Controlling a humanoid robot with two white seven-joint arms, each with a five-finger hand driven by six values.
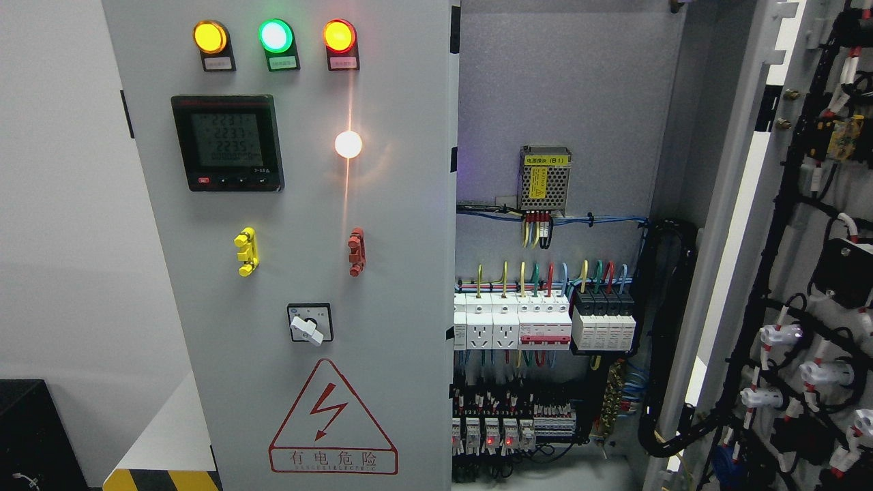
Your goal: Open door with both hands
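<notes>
A grey electrical cabinet fills the head view. Its left door (286, 204) is shut and carries three indicator lamps (274, 36), a digital meter (227, 142), a lit white lamp (348, 144), a yellow handle (246, 251), a red handle (356, 251), a rotary switch (309, 324) and a red warning triangle (332, 421). The right door (791, 273) stands swung wide open at the picture's right, its wired inner side showing. The cabinet interior (545, 307) is exposed. Neither of my hands shows.
Inside are a power supply (545, 179), rows of breakers (545, 320) and coloured wiring. Black cable bundles (672, 341) run along the hinge side. A white wall is at the left; a black box (31, 436) and yellow-black striped edge (160, 479) sit at lower left.
</notes>
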